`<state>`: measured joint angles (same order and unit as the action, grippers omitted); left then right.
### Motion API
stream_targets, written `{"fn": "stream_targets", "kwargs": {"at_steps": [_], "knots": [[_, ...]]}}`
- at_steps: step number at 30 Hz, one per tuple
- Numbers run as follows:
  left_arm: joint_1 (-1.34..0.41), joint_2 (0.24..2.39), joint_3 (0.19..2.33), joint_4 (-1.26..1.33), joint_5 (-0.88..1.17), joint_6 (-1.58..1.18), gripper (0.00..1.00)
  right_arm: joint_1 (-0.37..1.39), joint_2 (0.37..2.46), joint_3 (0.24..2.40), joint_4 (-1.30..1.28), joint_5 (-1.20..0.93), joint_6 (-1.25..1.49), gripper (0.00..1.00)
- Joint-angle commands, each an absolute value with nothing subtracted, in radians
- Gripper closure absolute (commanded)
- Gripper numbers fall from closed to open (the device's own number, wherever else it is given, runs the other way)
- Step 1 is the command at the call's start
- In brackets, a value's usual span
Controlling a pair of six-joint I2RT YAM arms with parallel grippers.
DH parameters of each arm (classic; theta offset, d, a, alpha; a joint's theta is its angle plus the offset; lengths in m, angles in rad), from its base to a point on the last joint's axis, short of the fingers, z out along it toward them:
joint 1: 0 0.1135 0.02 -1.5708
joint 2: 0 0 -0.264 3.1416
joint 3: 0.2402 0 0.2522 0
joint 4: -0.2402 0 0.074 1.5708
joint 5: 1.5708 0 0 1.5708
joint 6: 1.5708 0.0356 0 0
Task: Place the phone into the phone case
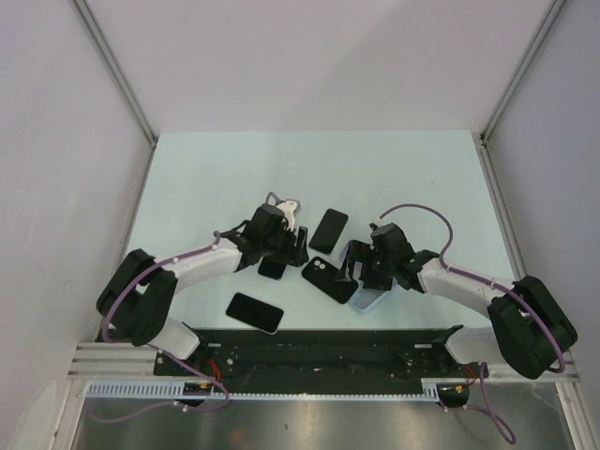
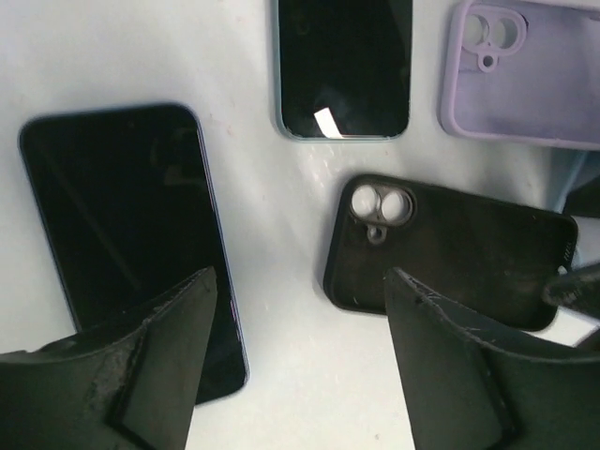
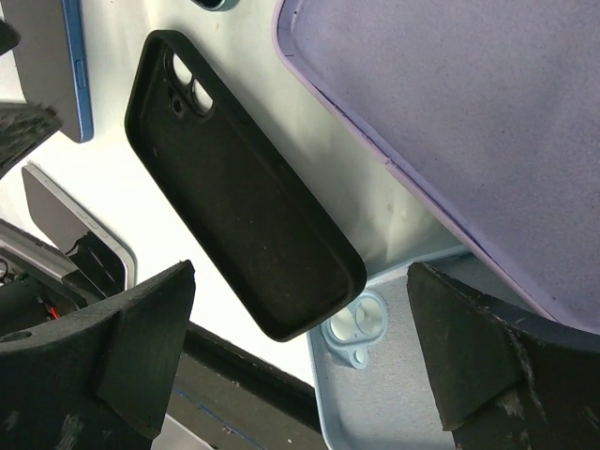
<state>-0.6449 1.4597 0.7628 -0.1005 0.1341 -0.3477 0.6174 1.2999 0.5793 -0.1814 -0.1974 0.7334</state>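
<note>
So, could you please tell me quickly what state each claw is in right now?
Left claw: open, holding nothing.
Right claw: open, holding nothing, over the black case.

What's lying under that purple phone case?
A pale blue case lies partly under the purple case; its camera-hole corner shows. The rest is covered and cannot be seen.

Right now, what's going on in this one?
Nothing is held yet. The left gripper, jaws open, hovers between a dark phone and the black case, both lying flat. The right gripper, also open, hangs above that black case and a purple case, with a light blue case next to them. No phone is in a case.
</note>
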Motion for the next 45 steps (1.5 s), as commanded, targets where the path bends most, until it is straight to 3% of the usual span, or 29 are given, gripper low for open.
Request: {"fn": "stream_targets", "kwargs": {"at_steps": [1,13,17,23,27,45], "knots": [[-0.676,1.551,0.87,-0.106,0.072,-0.269,0.26,0.611,1.324,0.594,-0.077,-0.241,0.739,0.0],[-0.741,1.715,0.95,-0.121,0.069,-0.235,0.56,0.528,1.174,0.595,-0.199,-0.227,0.707,0.0],[-0.745,1.726,0.948,-0.123,0.084,-0.242,0.62,0.5,1.094,0.595,-0.215,-0.229,0.704,0.0],[-0.747,1.717,0.91,-0.123,0.074,-0.287,0.81,0.483,1.04,0.594,-0.233,-0.235,0.696,0.0],[-0.747,1.675,0.868,-0.123,0.042,-0.328,1.0,0.479,1.04,0.594,-0.245,-0.236,0.683,0.0],[-0.726,1.316,0.655,-0.123,-0.058,-0.554,1.0,0.486,1.043,0.594,-0.241,-0.258,0.663,0.0]]}}
